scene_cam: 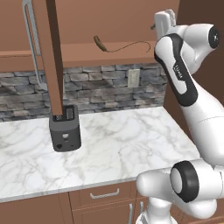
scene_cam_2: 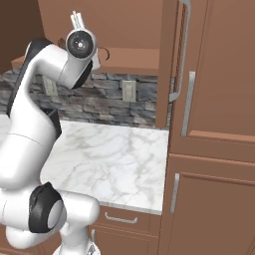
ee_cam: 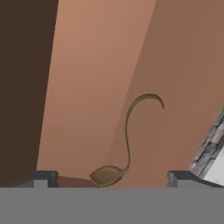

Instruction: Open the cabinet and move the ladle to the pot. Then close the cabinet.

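Hand view recorded the gripper [ee_cam: 112, 177] with jaws spread wide and nothing held, its fingertips [ee_cam: 43, 177] flanking the ladle [ee_cam: 124, 144], whose bowl sat at 6 o'clock and whose thin stem curved up toward 1 o'clock on the cabinet [ee_cam: 96, 78] shelf. Left base view listed the ladle [scene_cam: 120, 45] at 12 o'clock inside the opened cabinet [scene_cam: 51, 57], the arm [scene_cam: 183, 78] at 2 o'clock, a dark toaster [scene_cam: 65, 129] at 9 o'clock on the marble counter [scene_cam: 122, 144].
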